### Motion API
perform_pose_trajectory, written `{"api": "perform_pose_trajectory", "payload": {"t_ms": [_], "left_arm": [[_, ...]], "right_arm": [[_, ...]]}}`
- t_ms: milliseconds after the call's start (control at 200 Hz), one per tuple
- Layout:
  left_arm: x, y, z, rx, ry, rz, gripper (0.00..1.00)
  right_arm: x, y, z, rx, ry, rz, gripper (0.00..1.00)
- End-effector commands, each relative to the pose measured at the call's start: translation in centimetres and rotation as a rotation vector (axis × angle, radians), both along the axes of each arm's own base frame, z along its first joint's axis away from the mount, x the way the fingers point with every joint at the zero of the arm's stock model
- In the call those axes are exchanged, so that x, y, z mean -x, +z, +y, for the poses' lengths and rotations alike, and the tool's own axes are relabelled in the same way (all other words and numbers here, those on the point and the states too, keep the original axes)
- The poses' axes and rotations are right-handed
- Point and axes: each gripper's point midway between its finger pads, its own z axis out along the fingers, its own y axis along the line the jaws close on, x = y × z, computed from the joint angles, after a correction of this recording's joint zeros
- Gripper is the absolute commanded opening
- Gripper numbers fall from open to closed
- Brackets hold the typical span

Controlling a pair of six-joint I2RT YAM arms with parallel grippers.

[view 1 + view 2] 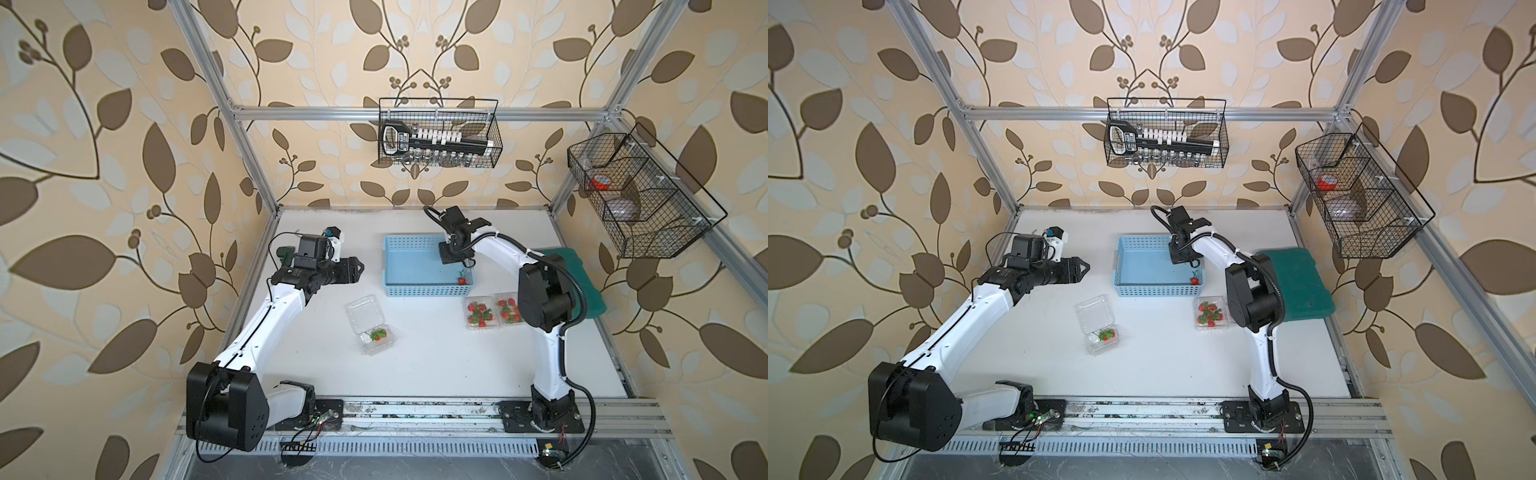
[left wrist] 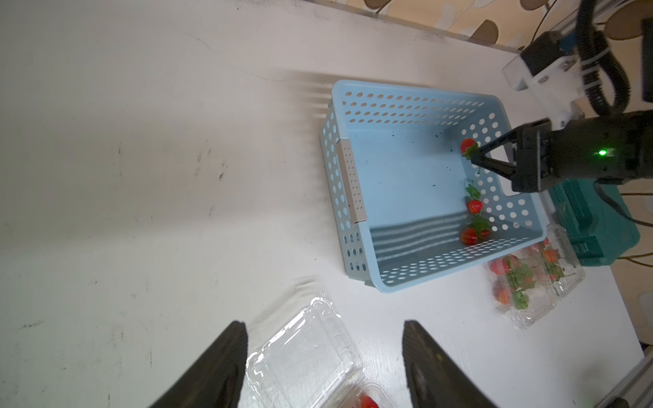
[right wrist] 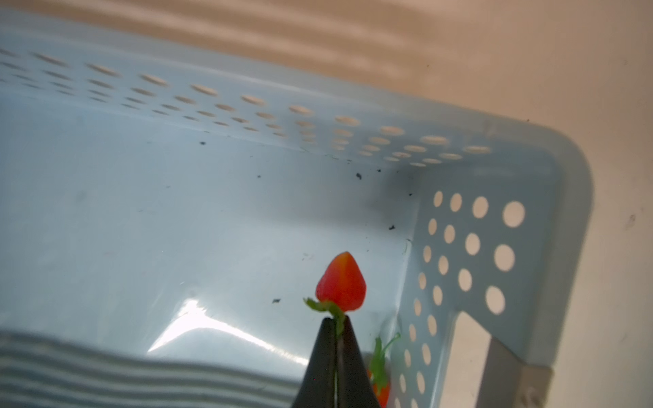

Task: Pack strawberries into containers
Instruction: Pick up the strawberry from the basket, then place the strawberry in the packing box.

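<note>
Small red strawberry with a green cap (image 3: 342,282) hangs by its stem, pinched tight between the closed tips of the right gripper (image 3: 335,323), inside the light blue perforated plastic basket (image 1: 428,287), near its 3 o'clock wall. More loose berries (image 2: 475,206) lie in the basket's 5 o'clock corner. Just outside at 5 o'clock sit two filled clear plastic punnets (image 1: 482,313). At 7 o'clock lies an open clear clamshell punnet (image 1: 370,322) holding one berry. The left gripper (image 2: 324,325) hangs at that punnet's 11 o'clock, jaws well apart, empty.
</note>
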Motion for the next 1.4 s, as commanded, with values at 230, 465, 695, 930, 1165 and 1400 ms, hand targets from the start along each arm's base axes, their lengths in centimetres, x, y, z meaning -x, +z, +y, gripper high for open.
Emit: {"api": "perform_pose_trajectory", "payload": {"t_ms": [230,465,695,930,1165,1400], "left_arm": [[-0.6,1.5,0.0,0.014,-0.008,-0.046,0.71],[-0.7,1.7,0.8,-0.017,0.029,-0.056,0.71],[-0.7,2.1,1.7,-0.028,0.065,-0.069,0.71],[-0.6,2.4,1.9,-0.027,0.076,-0.080,0.71],[-0.6,2.6,1.9,-0.025,0.076,-0.086,0.71],[-0.6,2.6,1.8,-0.021,0.072,-0.084,0.71]], "right_arm": [[5.4,4.9,7.2,-0.256,0.207,-0.040,0.00],[16.1,5.4,17.4,-0.464,0.462,0.024,0.00],[23.5,1.8,23.0,-0.457,0.632,0.141,0.00],[24.8,-0.5,25.0,-0.396,0.693,0.183,0.00],[25.6,-1.3,26.0,-0.324,0.770,0.205,0.01],[26.0,-1.2,25.9,-0.306,0.801,0.208,0.14]]}}
